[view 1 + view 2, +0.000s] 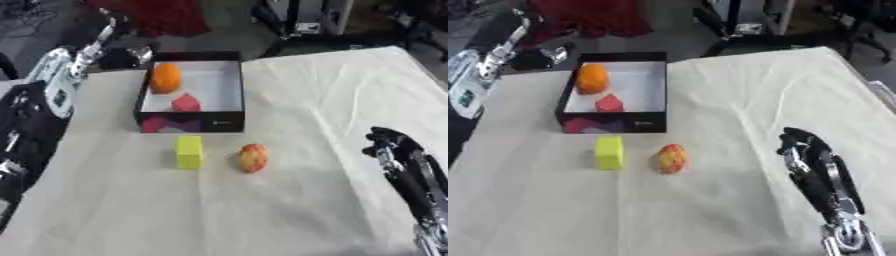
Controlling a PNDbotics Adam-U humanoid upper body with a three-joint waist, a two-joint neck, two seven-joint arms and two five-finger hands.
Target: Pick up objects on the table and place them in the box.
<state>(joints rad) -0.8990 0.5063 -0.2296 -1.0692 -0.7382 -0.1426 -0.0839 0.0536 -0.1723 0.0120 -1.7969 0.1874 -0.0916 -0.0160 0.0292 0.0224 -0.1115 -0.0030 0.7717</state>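
Note:
A black box (232,87) with a white floor stands at the table's far left-centre. Inside it lie an orange fruit (166,78) and a pink-red piece (185,103). In front of the box, a yellow block (189,151) sits on the cloth. A red-and-yellow fruit (252,157) lies just to its right. My right hand (800,145) hovers at the lower right, well apart from the fruit; its fingers are relaxed and hold nothing. My left arm rises along the left edge, with the left hand (94,46) up beside the box's far left corner.
A cream cloth (332,100) covers the table. Beyond the far edge are a red cloth (162,17), black stands and cables on the floor. Open cloth lies between the right hand and the two loose objects.

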